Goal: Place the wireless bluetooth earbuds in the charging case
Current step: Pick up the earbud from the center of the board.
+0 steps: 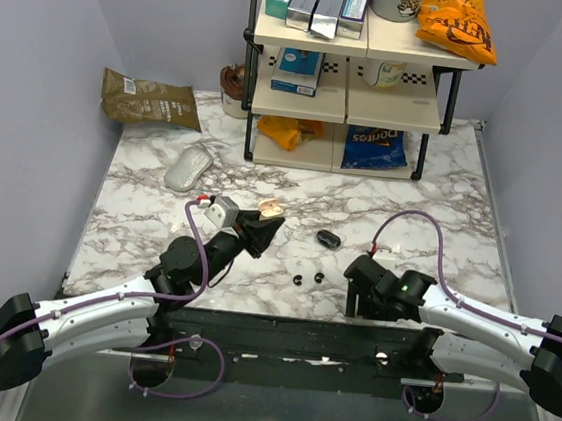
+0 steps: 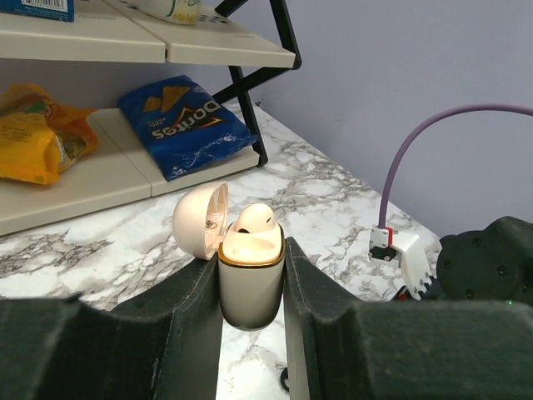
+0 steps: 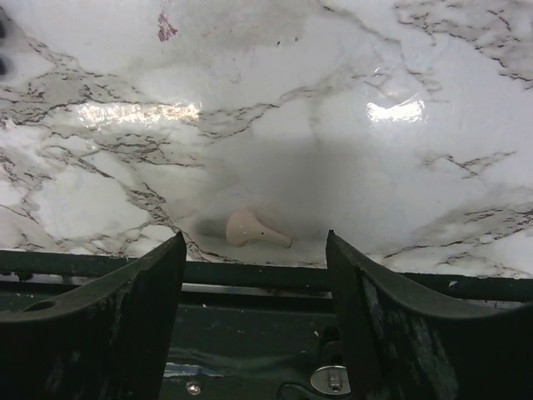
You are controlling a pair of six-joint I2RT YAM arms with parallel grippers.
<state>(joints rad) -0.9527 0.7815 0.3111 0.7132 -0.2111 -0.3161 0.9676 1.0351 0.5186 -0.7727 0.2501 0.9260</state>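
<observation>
Your left gripper (image 2: 248, 255) clamps the open case (image 2: 250, 296), with a seated earbud (image 2: 252, 220) inside. Your right gripper (image 3: 255, 237) hangs open and empty, straddling the loose earbud (image 3: 243, 227) near the table (image 3: 266, 125) edge. Lower squarely and close gently.

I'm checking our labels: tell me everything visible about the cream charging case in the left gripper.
The cream, glossy plastic charging case stands upright, pinched on both sides by the black left gripper. Its rounded hinged lid is flipped open to the left. A gold rim edges the mouth; one cream earbud sits inside.
</observation>
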